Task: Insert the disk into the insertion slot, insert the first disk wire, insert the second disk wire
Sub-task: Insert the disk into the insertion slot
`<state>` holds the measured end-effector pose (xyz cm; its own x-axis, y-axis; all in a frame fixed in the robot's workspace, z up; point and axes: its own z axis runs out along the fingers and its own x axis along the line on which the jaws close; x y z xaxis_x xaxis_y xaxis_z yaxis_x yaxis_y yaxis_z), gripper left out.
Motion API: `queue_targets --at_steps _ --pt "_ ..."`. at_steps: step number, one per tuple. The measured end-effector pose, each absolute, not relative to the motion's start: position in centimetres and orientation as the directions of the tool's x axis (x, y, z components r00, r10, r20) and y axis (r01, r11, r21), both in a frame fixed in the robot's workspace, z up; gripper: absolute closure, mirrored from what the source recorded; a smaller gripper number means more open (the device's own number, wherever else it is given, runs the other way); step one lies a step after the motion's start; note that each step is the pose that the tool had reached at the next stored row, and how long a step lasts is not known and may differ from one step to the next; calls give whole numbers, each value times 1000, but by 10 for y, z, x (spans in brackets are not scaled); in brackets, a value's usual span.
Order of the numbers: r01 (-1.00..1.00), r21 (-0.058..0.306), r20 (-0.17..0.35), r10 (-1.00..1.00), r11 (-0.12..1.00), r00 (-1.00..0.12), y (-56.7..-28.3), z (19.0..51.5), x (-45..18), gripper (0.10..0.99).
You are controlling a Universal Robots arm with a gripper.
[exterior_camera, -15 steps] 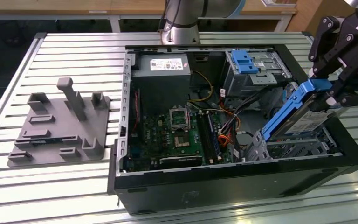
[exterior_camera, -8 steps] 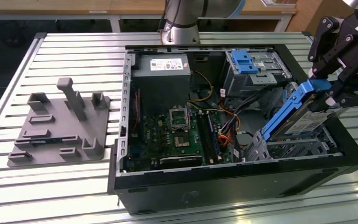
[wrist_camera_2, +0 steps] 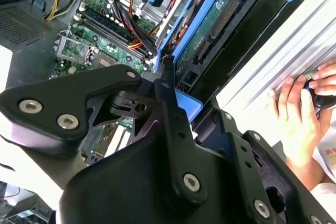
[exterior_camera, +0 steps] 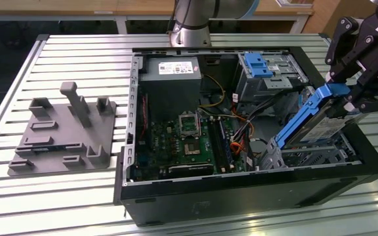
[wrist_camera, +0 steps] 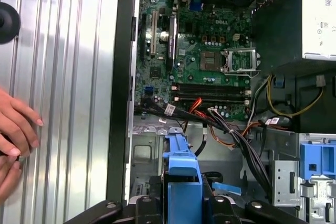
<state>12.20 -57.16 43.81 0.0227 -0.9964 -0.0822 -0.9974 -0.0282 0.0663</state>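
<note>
Tilted disk [exterior_camera: 315, 129] at the insertion slot [exterior_camera: 317, 156]

The disk is gripped by its blue carrier in the part-open end effector [exterior_camera: 348, 101] and is held tilted, lower end at the insertion slot, inside the open computer case [exterior_camera: 241, 183] on the worktop [exterior_camera: 57, 196]

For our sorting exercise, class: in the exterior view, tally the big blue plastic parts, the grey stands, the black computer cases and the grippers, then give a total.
Big blue plastic parts: 2, the carrier of the disk and the latch
Grey stand: 1
Black computer case: 1
Gripper: 1, fingers gripping the disk
Total: 5
</note>
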Motion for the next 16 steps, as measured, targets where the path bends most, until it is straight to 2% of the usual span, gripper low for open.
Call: queue_targets --at_steps 16 --pt "-997 69 -82 -996 -28 22 -573 426 124 722"
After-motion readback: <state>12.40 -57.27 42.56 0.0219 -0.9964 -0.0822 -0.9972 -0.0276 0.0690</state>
